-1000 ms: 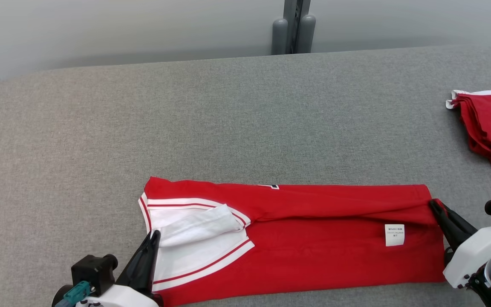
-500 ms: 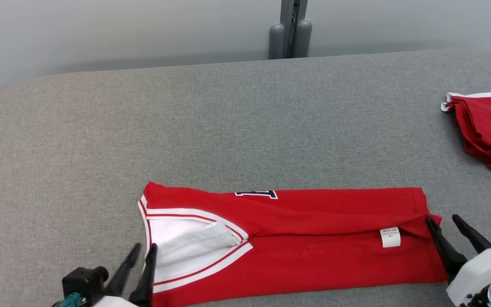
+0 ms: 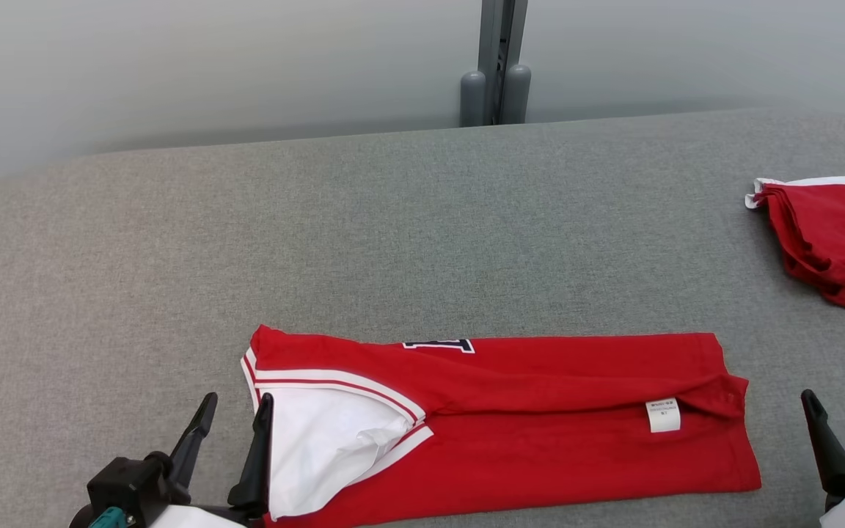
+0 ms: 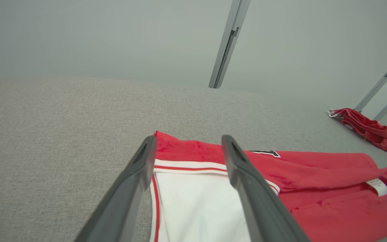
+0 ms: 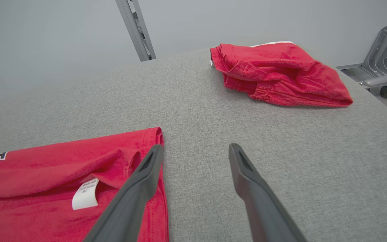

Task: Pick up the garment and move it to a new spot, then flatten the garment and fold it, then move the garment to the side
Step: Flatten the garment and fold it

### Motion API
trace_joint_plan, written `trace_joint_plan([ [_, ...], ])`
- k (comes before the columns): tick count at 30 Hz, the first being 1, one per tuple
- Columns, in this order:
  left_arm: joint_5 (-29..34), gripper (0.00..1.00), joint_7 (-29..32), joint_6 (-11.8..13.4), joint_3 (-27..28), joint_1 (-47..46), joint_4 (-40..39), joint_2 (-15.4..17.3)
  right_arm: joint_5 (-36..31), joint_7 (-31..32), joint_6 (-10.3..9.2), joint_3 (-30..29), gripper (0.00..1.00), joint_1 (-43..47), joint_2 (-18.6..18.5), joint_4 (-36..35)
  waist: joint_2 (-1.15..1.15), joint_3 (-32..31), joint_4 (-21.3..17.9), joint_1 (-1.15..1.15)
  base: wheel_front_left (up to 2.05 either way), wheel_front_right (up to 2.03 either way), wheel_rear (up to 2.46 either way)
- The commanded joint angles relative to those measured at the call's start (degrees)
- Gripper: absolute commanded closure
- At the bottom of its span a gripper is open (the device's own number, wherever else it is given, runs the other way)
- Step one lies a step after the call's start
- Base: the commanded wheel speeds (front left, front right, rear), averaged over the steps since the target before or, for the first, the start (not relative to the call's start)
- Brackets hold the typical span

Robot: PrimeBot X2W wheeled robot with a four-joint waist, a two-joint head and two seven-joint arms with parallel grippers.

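Head view: a red shirt point(image 3: 510, 418) is seen folded into a long band near the front edge of the grey padded table point(image 3: 393, 220), its length running left to right.
Shirt, left end: a white panel point(image 3: 320, 447) edged with red and white stripes is turned up here, and the left gripper point(image 3: 238, 400) is placed just beside this edge; whether the hem is touched cannot be told.
Left fingers: held wide apart, with nothing clamped. In the left wrist view the striped corner is framed between them.
Shirt, right end: the edge is slightly rumpled, and a white tag point(image 3: 662, 415) is sewn just inside it. A strip of bare table is left between this edge and the right gripper point(image 3: 833, 397).
Right fingers: spread apart and empty. In the right wrist view one is lined up with the shirt's hem and the other is over bare cloth-covered table.
Open room: a broad stretch of bare table is left behind the shirt up to the far edge, and more to its left.
Far right: a bunched red bundle point(image 3: 833, 235) is laid near the table's right edge, well apart from the shirt.
Behind the table: a grey post point(image 3: 496, 66) is set against a pale wall.
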Motion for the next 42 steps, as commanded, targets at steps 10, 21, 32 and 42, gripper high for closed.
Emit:
trace_joint_plan([
  [10,2.52,0.0,-2.29,0.48,-1.79,-4.98,2.68,-2.81,-3.92,3.74,0.01,-3.02,0.0,-3.01,4.18,-0.86,0.0,-1.31,0.46,0.0,0.0,0.0,0.0],
  [21,3.16,0.0,-2.98,-0.38,-3.03,-6.96,5.05,-3.54,-6.0,8.72,0.01,-1.96,0.0,-13.12,6.89,12.19,0.0,-0.54,2.73,0.0,0.0,0.0,0.0],
  [32,3.15,0.0,-3.25,-0.3,-3.76,-6.62,5.94,-3.79,-5.08,8.65,0.01,2.77,0.0,-12.6,5.64,17.91,0.0,-0.82,3.31,0.0,0.0,0.0,0.0],
  [42,3.22,0.0,-2.93,-0.22,-4.27,-6.61,5.79,-3.36,-3.4,8.41,0.01,8.35,0.0,-11.71,5.06,19.09,0.0,-0.87,2.57,0.0,0.0,0.0,0.0],
])
